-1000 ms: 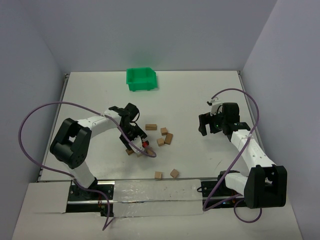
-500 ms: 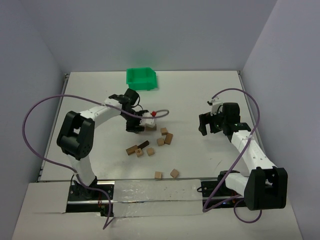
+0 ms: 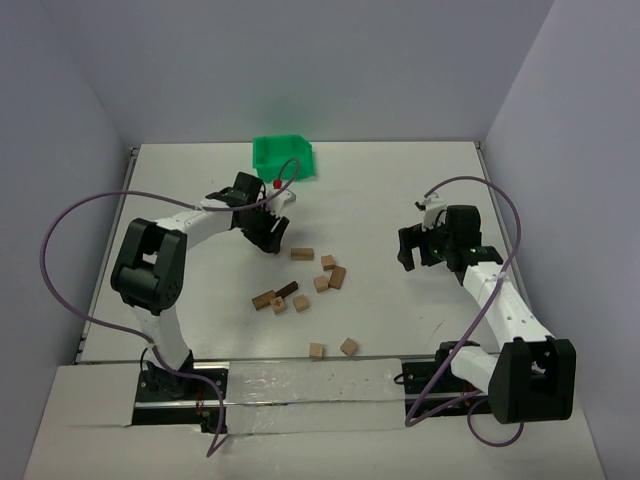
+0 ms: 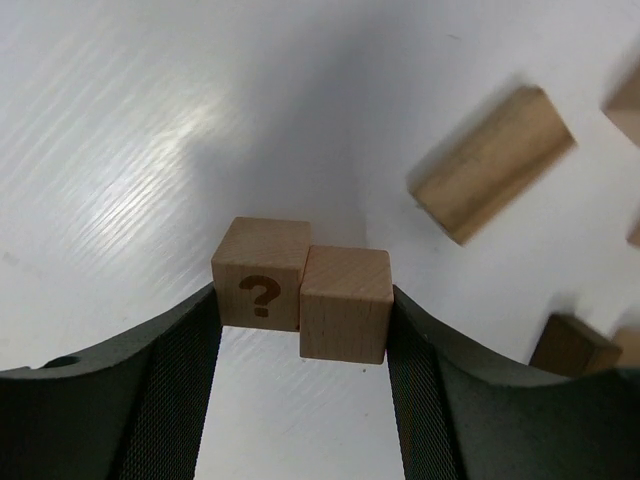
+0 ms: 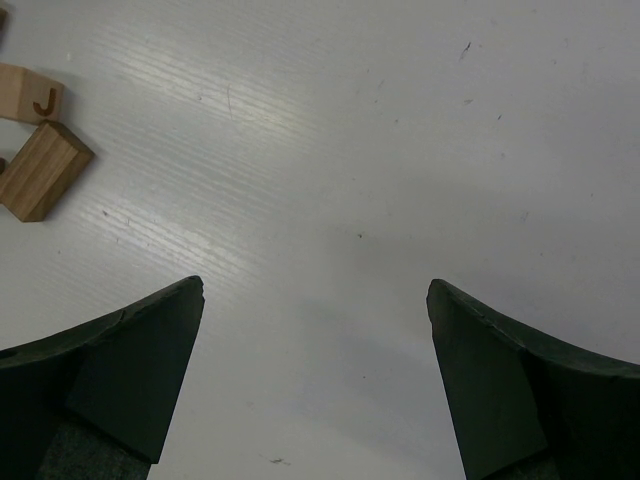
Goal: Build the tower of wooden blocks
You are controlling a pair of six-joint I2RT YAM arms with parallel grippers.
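Small wooden blocks lie loose on the white table; no stack shows. In the top view a tan bar (image 3: 302, 254), several tan cubes (image 3: 328, 262) and a dark brown block (image 3: 287, 291) sit mid-table, and two cubes (image 3: 317, 351) lie near the front. My left gripper (image 3: 269, 237) is low over the table, close beside the blocks. It is shut on two tan cubes side by side: one with a question mark (image 4: 260, 288) and a plain one (image 4: 345, 305). My right gripper (image 3: 412, 250) is open and empty over bare table (image 5: 315, 290).
A green plastic bin (image 3: 283, 159) stands at the back, just beyond the left gripper. A purple cable loops over the left arm. In the right wrist view a cube marked J (image 5: 30, 100) and a tan block (image 5: 40, 170) lie at the far left. Walls enclose the table.
My left gripper has moved from the front-left blocks toward the far side near the bin, and no cubes are gone from that cluster. The right arm has not moved.
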